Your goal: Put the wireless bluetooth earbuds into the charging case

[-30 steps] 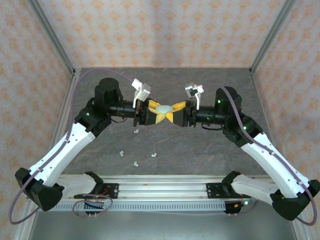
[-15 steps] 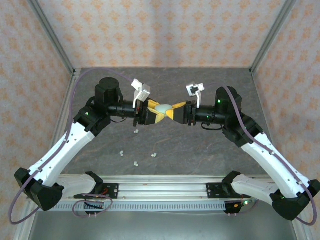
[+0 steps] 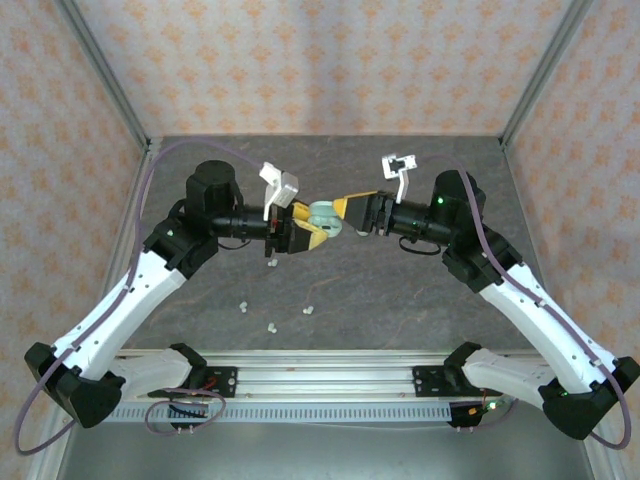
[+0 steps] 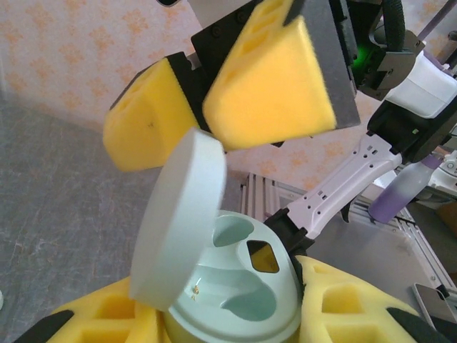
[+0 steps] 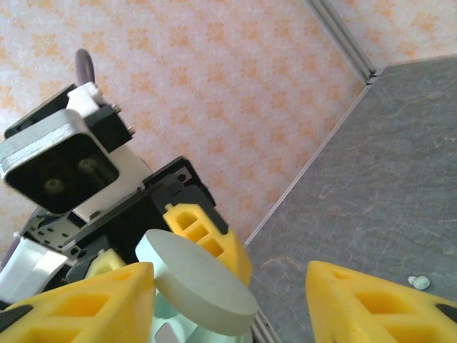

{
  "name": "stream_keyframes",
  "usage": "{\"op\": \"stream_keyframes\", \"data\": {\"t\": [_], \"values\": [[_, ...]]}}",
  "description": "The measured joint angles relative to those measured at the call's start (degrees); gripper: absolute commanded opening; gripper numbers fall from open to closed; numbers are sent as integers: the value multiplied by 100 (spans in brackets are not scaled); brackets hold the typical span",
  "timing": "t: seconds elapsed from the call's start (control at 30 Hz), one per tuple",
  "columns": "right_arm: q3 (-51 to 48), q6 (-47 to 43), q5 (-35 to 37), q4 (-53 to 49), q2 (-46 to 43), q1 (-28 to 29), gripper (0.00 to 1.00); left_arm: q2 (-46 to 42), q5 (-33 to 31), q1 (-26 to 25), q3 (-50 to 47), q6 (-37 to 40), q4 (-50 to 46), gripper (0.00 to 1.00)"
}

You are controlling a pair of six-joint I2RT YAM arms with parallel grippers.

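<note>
The pale green charging case (image 3: 324,214) is held above the table's middle, with my left gripper (image 3: 316,224) shut on its base (image 4: 243,279). Its round lid (image 4: 178,214) stands hinged open to the back, showing two empty wells. My right gripper (image 3: 350,212) is open just right of the case, and its yellow pads (image 4: 271,78) hover over the lid. In the right wrist view the lid (image 5: 200,282) lies against the left finger of my open right gripper (image 5: 228,286). Several tiny white earbuds (image 3: 272,326) lie loose on the table below the arms, and one earbud (image 5: 420,282) shows past the right finger.
The dark grey table (image 3: 400,290) is boxed in by patterned walls with metal corner posts (image 3: 105,75). An aluminium rail (image 3: 320,380) runs along the near edge between the arm bases. Other earbuds lie at the left-centre (image 3: 243,307) and under the left gripper (image 3: 272,263).
My right gripper has let go of the case, opened and moved toward the back of the table. The case's lid has swung open. The left gripper still holds the case.
</note>
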Motion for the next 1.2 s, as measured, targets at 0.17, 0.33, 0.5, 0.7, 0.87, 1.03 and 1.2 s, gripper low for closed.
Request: {"op": "stream_keyframes", "data": {"t": [0.17,0.33,0.5,0.7,0.87,1.03,1.2], "values": [[-144,127,181,48,-44,-9,70,-59,-42,-37,-114,-7,44,0],[-286,229,396,90,-168,-31,76,-61,-55,-37,-177,-24,114,0],[-313,345,634,144,-313,-68,79,-61,-57,-37,-197,-31,155,0],[-317,334,470,326,-420,-103,79,-61,-59,-37,-225,-50,203,0],[-358,-85,-85,367,-483,-98,81,-61,-57,-37,-227,-68,225,0],[-358,-940,-297,-105,-632,48,84,-61,-50,-37,-227,-72,260,0],[-225,-1679,-367,-730,-566,157,85,-57,-22,-37,-227,-116,269,0]]}}
